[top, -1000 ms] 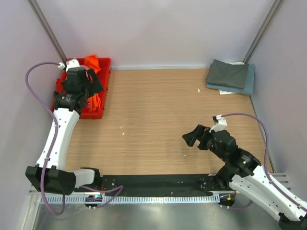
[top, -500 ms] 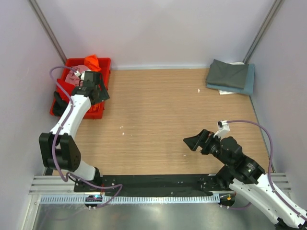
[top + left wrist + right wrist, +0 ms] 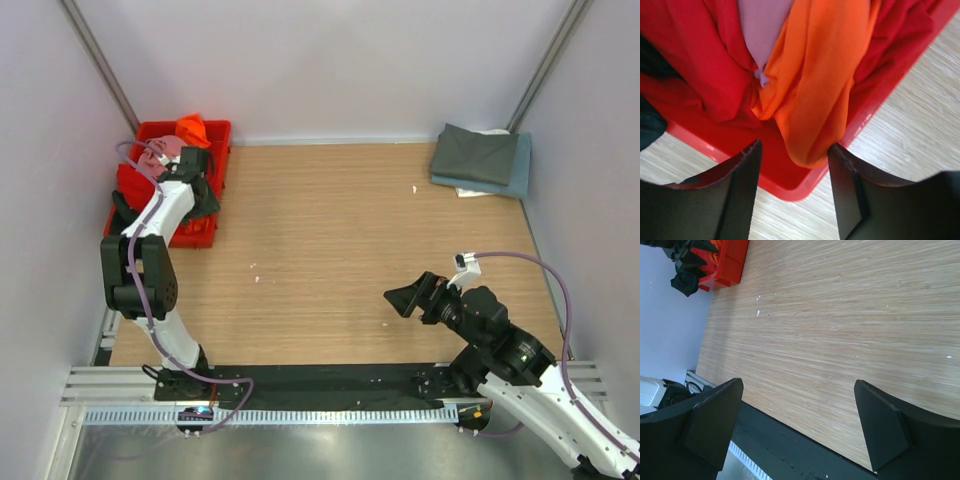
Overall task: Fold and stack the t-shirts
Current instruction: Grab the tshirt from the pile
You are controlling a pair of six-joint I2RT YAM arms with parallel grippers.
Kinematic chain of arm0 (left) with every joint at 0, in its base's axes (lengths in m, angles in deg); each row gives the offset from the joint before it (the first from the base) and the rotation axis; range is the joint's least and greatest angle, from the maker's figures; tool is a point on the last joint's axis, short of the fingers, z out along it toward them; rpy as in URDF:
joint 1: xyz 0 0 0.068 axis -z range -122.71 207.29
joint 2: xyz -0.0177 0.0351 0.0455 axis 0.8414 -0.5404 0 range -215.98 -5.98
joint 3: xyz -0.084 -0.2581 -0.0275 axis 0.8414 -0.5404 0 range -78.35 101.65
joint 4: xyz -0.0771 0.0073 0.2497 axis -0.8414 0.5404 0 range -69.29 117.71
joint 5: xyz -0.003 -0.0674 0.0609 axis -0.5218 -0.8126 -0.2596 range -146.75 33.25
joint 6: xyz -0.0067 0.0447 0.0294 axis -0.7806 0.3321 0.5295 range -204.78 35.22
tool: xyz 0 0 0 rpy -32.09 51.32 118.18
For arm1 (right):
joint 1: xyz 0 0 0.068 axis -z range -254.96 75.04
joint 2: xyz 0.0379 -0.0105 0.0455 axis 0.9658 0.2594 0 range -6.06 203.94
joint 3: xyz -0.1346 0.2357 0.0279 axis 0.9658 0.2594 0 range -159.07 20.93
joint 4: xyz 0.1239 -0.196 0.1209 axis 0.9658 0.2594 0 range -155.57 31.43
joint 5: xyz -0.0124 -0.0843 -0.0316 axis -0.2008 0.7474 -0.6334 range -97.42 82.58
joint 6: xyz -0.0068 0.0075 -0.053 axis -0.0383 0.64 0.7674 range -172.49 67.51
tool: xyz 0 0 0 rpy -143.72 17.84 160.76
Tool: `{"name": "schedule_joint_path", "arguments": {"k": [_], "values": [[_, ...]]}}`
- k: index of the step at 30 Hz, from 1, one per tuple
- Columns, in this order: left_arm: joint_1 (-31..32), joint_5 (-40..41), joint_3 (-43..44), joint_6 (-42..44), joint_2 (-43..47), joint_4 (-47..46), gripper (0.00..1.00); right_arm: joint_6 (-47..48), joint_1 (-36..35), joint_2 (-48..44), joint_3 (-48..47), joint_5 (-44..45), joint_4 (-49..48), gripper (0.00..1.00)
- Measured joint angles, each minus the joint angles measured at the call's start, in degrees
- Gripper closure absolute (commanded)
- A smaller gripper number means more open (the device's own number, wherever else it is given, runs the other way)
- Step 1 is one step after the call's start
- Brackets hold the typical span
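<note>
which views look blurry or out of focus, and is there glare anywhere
Left wrist: the orange t-shirt is fairly sharp, the left gripper's fingers soft. Right wrist: table grain crisp, the right gripper's fingers blurred at the edges. Top external: even light, no harsh glare.

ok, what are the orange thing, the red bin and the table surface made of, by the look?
Orange shirt: soft matte cloth, probably a knit, judging by its loose, drooping folds. Red crate: rigid moulded plastic, slightly glossy, with a smooth rounded corner and a straight rim. Table: pale wood-grain streaks and a matte finish; it could be laminate rather than solid wood.
</note>
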Motion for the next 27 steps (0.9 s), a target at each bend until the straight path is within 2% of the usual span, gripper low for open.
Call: {"name": "schedule_joint_path", "arguments": {"k": [4, 8, 12, 15, 18, 20, 23, 25, 27], "values": [[-1.4, -1.2, 1.0, -0.2, -1.8, -0.2, 0.55, 0.0, 0.0, 0.0, 0.0, 0.0, 0.0, 0.00], [-1.7, -2.4, 3.4, -0.5, -3.8, -0.3, 1.00, 0.2, 0.0, 0.0, 0.0, 0.0, 0.0, 0.00], [-1.7, -3.0, 5.7, 0.0, -4.5, 0.3, 1.00, 0.2, 0.0, 0.0, 0.0, -0.1, 0.1, 0.00], [-1.6, -3.1, 11.4, -0.1, -4.1, 2.7, 1.00, 0.2, 0.0, 0.0, 0.0, -0.1, 0.2, 0.00], [-1.3, -4.5, 25.5, -0.5, -4.0, 7.7, 1.00, 0.2, 0.0, 0.0, 0.0, 0.0, 0.3, 0.00], [-0.9, -6.4, 40.3, -1.1, -4.0, 9.3, 1.00, 0.2, 0.0, 0.0, -0.2, 0.3, 0.4, 0.00], [1.2, -10.9, 57.7, -2.1, -3.0, 9.2, 1.00, 0.2, 0.0, 0.2, -1.0, 1.6, 0.8, 0.00], [3.8, -15.8, 62.7, -3.3, 0.6, 7.1, 0.98, 0.4, 0.0, 0.4, -2.4, 3.0, 1.2, 0.00], [6.3, -20.9, 62.7, -4.4, 5.0, 6.1, 0.86, 0.7, 0.0, 1.0, -4.4, 4.6, 1.7, 0.00]]}}
